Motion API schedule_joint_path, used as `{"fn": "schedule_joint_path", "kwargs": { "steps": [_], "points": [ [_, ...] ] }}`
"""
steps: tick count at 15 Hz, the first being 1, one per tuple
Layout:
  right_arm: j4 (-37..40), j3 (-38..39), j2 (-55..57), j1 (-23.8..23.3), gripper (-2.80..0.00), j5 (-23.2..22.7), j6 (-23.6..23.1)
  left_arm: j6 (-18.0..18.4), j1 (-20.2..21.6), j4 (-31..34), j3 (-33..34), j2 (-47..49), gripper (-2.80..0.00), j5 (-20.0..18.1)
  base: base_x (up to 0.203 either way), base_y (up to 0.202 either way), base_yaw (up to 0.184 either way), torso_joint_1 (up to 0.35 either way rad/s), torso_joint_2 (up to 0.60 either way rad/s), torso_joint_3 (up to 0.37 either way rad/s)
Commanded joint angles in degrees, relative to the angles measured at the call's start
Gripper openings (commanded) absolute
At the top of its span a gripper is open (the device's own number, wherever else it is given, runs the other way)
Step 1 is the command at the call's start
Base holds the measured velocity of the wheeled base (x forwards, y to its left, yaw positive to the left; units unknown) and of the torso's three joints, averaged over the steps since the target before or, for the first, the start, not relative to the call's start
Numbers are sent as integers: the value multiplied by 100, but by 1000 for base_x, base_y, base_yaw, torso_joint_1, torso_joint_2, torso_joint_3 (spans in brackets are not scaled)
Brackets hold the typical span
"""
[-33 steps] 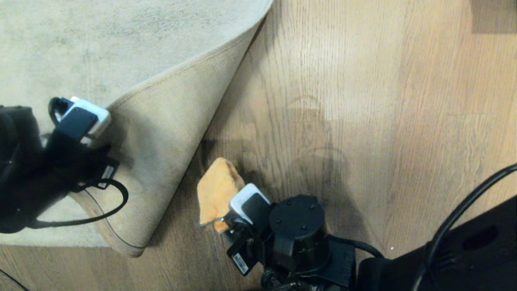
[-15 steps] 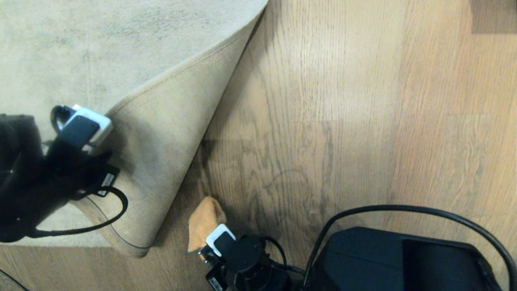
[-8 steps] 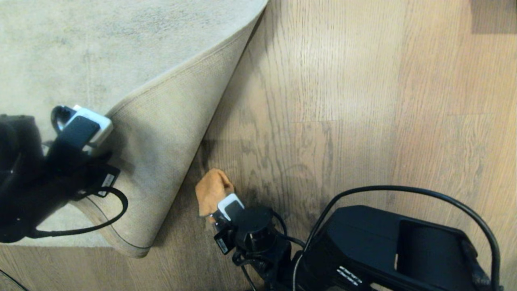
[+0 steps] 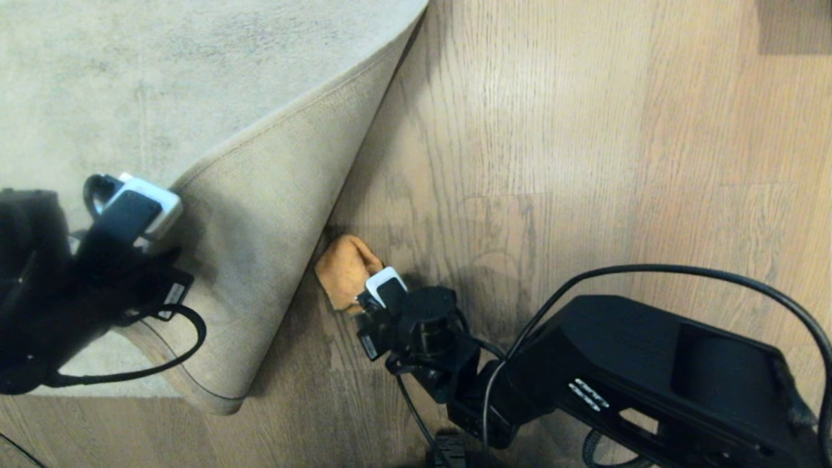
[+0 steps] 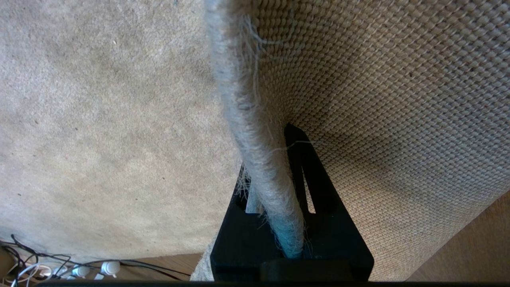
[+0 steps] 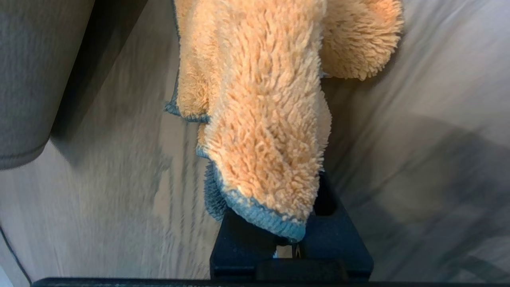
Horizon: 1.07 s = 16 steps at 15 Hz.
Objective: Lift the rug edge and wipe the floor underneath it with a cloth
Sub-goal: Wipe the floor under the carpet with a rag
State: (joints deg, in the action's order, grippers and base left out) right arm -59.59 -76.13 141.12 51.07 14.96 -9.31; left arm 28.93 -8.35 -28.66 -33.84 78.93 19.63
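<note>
Since the earlier frame the cloth (image 4: 346,268) is lowered onto the floor (image 4: 585,162), clamped in the right gripper (image 4: 361,300). The rug edge (image 5: 255,167) is held folded back, pinched by the left gripper (image 5: 279,223). Wiping is judged under way; relaying remains.

Support: the floor (image 4: 585,162), brown wood-grain planks with darker grain streaks.
Rug: a large light grey rug (image 4: 162,65) lies flat over the far left of the planks (its near corner is folded back, beige woven backing up).
Cloth: the orange-tan fluffy cloth (image 4: 344,270) rests against the bare planks just beside the fold.
Cables: dark cords and white plugs (image 5: 79,269) lie past the rug's border.
</note>
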Motion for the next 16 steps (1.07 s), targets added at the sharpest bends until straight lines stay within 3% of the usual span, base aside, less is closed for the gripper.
{"fn": "schedule_joint_path", "kwargs": {
  "steps": [1,10,16],
  "points": [
    [-23,-23,-190,-198,-280,25,-9,16,0,-17,0,-10,-280,15,0,0,0,0,0,0],
    [975,-1169,-626,-1172,-280,7,-9,16,-9,-17,2,-18,-280,15,0,0,0,0,0,0],
    [1271,-1320,-929,-1618,-280,-2,0,16,-10,-17,9,-18,-280,15,0,0,0,0,0,0]
  ]
}}
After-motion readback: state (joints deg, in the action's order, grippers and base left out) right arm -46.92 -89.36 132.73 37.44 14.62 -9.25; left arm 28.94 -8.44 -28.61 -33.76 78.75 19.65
